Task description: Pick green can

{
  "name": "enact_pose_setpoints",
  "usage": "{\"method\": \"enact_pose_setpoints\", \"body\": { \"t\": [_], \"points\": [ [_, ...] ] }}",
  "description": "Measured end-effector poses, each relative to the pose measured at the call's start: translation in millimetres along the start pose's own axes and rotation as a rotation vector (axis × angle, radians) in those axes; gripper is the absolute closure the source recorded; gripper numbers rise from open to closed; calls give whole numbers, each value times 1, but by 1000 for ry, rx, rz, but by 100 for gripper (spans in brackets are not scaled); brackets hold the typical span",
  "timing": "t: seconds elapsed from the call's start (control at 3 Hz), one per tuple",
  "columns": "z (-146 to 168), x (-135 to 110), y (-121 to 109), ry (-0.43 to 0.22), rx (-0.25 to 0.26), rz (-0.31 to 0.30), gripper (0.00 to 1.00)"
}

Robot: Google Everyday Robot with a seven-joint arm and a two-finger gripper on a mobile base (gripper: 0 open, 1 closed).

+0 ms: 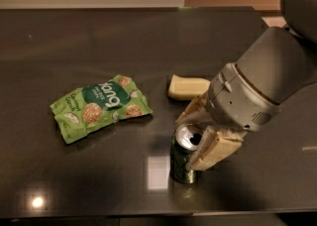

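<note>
The green can (181,164) stands upright on the dark table (99,36), near its front edge, silver top with the pull-tab opening showing. My gripper (184,126) hangs over the can and is closing. One cream finger (188,87) lies behind the can, apart from it. The other finger (214,149) overlaps the can's right side and top rim; I cannot tell whether it touches the can. The grey arm (262,86) comes in from the right.
A flat light-green snack bag (100,107) lies on the table to the left of the can. The table's front edge runs just below the can. A tan wall shows past the far right corner.
</note>
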State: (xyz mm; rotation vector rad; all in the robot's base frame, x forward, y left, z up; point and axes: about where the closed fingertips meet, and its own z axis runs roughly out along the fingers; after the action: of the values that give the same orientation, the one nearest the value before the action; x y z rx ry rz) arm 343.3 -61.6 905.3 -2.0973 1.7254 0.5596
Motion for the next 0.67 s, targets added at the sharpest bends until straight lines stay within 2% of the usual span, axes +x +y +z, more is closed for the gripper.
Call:
{"method": "enact_pose_setpoints", "body": {
  "t": [0.33,0.67],
  "points": [
    [-15,-3,-17,7,22,9,88],
    [-38,-9,-40,5,62,10,100]
  ]
}}
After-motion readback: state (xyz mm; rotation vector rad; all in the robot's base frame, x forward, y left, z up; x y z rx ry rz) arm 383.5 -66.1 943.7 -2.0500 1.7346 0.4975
